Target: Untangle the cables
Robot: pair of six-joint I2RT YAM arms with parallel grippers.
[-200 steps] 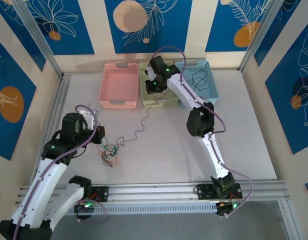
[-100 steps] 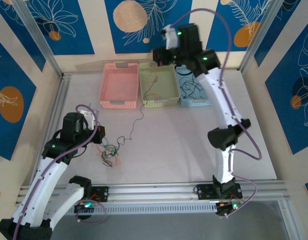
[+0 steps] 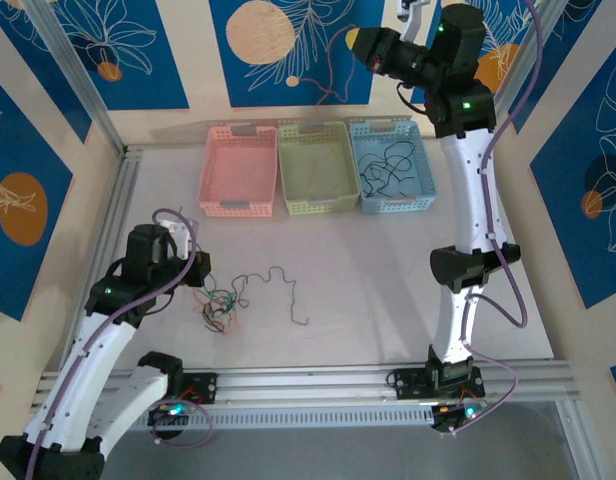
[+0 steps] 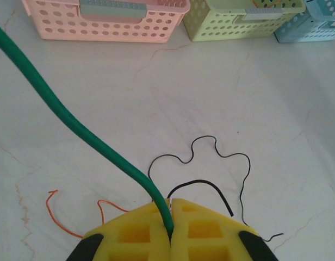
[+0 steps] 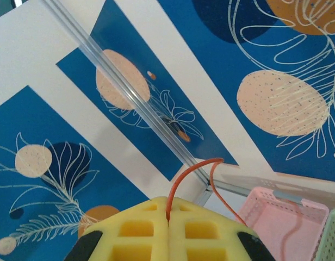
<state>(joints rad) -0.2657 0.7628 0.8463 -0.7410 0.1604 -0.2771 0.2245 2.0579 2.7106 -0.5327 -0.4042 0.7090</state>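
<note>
Top external view: the left gripper point(image 3: 199, 272) sits low over the table point(image 3: 388, 280) at about 8 o'clock, just beside a small tangle point(image 3: 220, 306) of green, orange and black wires. From the tangle a loose black cable point(image 3: 280, 284) snakes toward 4 o'clock and ends on bare table. At 12 o'clock three baskets stand side by side and touching: pink basket point(image 3: 238, 170), green basket point(image 3: 314, 166) and blue basket point(image 3: 393, 165); the blue one holds a few dark cables point(image 3: 386, 166). The right gripper point(image 3: 363, 45) is raised high at 1 o'clock, above and behind the baskets, against the patterned wall. Left wrist view: the left gripper point(image 4: 171, 204) is clenched, its yellow pads point(image 4: 135, 231) pressed together on a green cable point(image 4: 75, 128) that runs up toward 10 o'clock; the black cable point(image 4: 222, 155) curls on the table just beyond the pads, and an orange strand point(image 4: 53, 202) lies at 8 o'clock. Right wrist view: the right gripper point(image 5: 168, 205) is also clenched, pinching an orange cable point(image 5: 181, 176) that loops upward from between the pads and drops toward 4 o'clock over the pink basket point(image 5: 281, 217).
</note>
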